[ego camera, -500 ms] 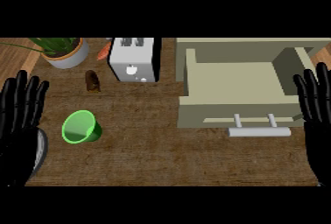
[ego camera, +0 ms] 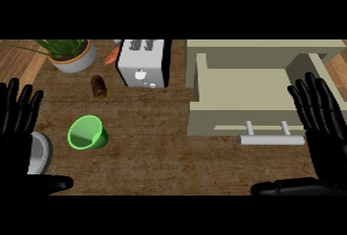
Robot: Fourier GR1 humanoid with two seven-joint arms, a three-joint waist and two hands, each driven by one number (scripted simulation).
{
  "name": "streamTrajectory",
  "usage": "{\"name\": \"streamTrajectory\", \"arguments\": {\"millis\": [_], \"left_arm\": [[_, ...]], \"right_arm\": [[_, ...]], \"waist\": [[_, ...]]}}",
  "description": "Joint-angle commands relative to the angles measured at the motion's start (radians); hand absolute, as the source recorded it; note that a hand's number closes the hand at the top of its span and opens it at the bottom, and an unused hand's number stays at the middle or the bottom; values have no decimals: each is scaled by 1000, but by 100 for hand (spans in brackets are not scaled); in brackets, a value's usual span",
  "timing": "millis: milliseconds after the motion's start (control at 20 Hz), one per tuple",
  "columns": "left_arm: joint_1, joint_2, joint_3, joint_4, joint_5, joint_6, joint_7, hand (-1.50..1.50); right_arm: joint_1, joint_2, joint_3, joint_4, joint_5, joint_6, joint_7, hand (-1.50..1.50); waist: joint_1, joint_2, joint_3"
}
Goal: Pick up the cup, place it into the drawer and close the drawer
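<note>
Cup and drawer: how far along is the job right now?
Nothing looks done yet. The green cup stands upright on the counter, outside the drawer, which stands open with its handle toward the robot. Neither the left hand nor the right hand holds anything; both are open. Picking, placing and closing are all left.

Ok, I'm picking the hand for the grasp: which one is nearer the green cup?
Left. The left hand is open just left of the green cup. The right hand is open far across the counter, beside the open drawer.
</note>
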Motion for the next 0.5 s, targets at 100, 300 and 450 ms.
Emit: {"name": "streamTrajectory", "arguments": {"millis": [100, 300, 450], "left_arm": [[72, -9, 71, 109, 123, -73, -41, -150], [-61, 43, 131, 276, 76, -36, -62, -150], [-22, 74, 172, 342, 113, -93, -82, -150]], "right_arm": [[-25, -13, -6, 26, -35, 35, 68, -150], [-129, -26, -73, 198, -58, 61, -10, -150], [-145, -60, -101, 124, -99, 84, 71, -150]], "waist": [[0, -4, 0], [-1, -1, 0], [-2, -3, 0]]}}
